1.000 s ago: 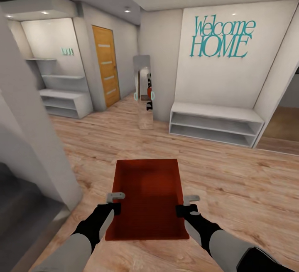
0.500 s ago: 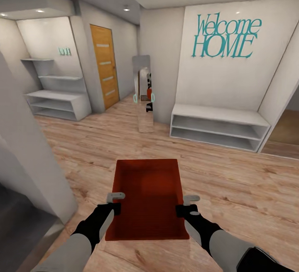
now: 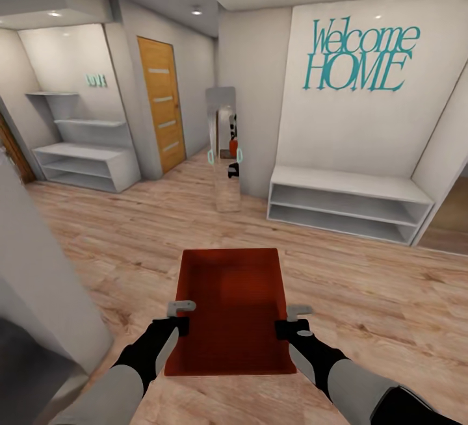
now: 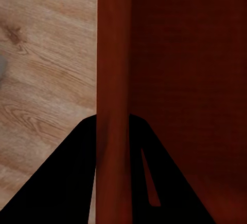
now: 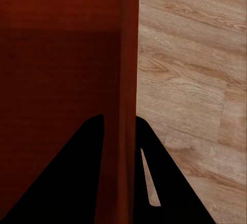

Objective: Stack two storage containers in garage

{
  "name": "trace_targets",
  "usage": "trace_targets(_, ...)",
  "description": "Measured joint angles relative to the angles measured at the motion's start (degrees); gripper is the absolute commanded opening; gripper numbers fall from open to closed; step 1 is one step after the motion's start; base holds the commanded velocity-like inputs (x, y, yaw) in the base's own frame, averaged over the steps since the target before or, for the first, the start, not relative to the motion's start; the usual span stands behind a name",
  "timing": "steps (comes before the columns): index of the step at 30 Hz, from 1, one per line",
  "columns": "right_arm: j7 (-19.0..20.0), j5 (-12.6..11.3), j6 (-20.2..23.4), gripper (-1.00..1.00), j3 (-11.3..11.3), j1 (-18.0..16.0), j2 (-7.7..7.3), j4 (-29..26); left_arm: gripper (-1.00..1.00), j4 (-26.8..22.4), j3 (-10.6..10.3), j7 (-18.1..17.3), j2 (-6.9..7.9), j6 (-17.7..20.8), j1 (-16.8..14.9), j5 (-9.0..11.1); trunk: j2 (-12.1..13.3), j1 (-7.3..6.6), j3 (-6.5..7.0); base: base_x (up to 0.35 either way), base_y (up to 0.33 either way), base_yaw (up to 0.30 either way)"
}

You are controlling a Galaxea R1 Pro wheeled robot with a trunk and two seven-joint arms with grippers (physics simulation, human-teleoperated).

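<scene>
1. Head view: one storage container [image 3: 227, 308], orange-red and topless, is carried level in front of the trunk above the wood-plank floor [image 3: 364, 282], with its long axis pointing straight ahead, away from the robot.
2. The left gripper [image 3: 180, 316] is clamped on the container's left long wall and the right gripper [image 3: 294, 321] on its right long wall, both near the end closest to the robot (so most of the box reaches forward past the grips).
3. The left wrist view confirms the pinch: the thin wall [image 4: 113, 80] runs between the two dark fingers [image 4: 67, 183], one inside the box and one outside. The right wrist view shows the same on the other wall [image 5: 128, 80].
4. Neither arm is nearer; the container sits centred between them, held symmetrically.
5. My read is that this is the carrying leg of the task. Ahead are a white bench shelf [image 3: 348, 207], a standing mirror [image 3: 224, 145] and a wooden door [image 3: 161, 103], with no concrete floor in sight, so the garage is not yet reached.
6. With the load projecting forward, any turn of the base probably needs room ahead of the box's far end.
</scene>
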Motion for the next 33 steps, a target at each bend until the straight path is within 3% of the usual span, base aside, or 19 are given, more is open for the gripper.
trace_targets(33,-0.02,0.02,0.0,-1.0,-0.01,0.0,0.01,0.0,-1.0,-0.01,0.01,-0.03,0.01,0.0,0.0,-0.02,0.0,0.0,0.0,0.323,0.0,0.0)
